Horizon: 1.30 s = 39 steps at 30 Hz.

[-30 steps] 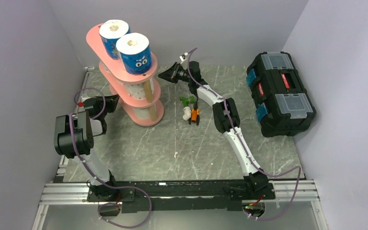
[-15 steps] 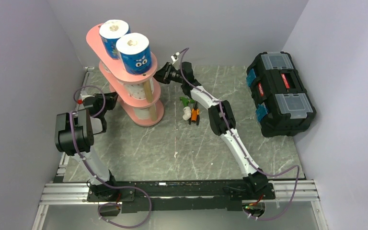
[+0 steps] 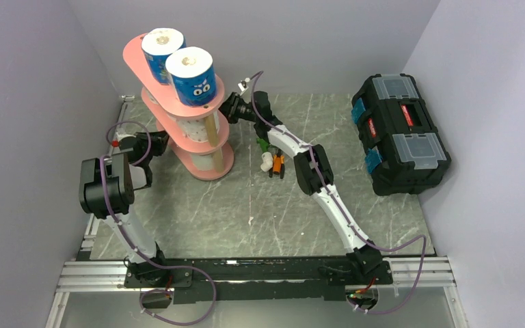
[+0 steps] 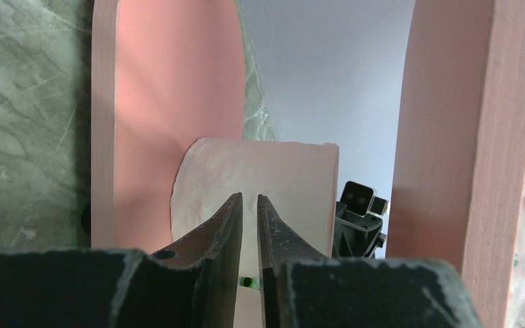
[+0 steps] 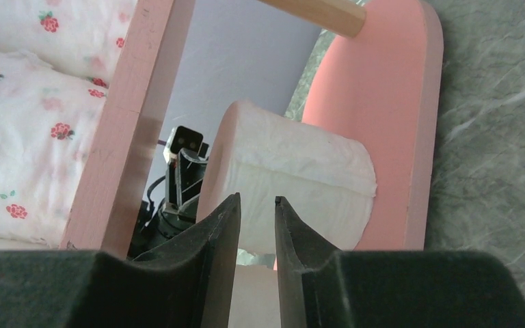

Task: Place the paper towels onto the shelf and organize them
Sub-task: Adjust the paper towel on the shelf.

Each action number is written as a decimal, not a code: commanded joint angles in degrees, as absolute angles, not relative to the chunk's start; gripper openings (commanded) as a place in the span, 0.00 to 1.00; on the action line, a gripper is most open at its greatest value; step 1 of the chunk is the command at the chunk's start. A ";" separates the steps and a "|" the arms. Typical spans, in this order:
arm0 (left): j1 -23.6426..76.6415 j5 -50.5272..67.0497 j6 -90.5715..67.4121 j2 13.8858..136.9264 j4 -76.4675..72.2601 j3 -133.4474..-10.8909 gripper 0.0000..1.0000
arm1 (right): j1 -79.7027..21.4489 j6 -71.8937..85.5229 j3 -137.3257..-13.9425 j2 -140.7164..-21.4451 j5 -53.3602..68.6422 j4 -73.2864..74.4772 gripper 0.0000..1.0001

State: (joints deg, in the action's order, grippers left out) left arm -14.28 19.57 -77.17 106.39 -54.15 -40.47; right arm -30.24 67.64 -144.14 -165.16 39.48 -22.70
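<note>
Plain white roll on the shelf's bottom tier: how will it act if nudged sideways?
Plain roll stands on its flat end on the pink shelf, so it likely slides rather than rolls. Its wrinkled paper surface looks soft; a grip would probably dent it. Probably light: a small push may shift it.

**Soft, even light; wrist views blurred up close**

Bright and diffuse from overhead in the top view, sharp corner to corner, with only faint shadow beneath the shelf [image 3: 135, 61] tiers. Softer in both wrist views: black fingers [image 4: 219, 260] out of focus in the foreground, grainy at the edges, pink boards sharper behind.
</note>
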 commanded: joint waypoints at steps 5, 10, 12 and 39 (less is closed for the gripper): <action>-13.89 22.56 -74.96 107.92 -55.79 -43.99 0.20 | -30.99 66.23 -145.79 -165.69 40.90 -23.16 0.29; -13.24 23.55 -74.87 108.66 -55.78 -44.72 0.20 | -31.37 66.00 -145.62 -165.72 41.37 -22.86 0.29; -12.99 23.89 -74.84 108.80 -55.85 -44.87 0.20 | -31.56 65.86 -145.64 -165.70 41.48 -22.80 0.29; -12.39 25.29 -74.01 107.23 -55.26 -43.64 0.19 | -32.60 64.18 -137.93 -160.71 47.20 -26.05 0.30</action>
State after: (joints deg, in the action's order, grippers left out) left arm -12.64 23.86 -75.64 108.27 -53.25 -43.27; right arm -32.10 65.32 -139.00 -165.75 45.60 -22.52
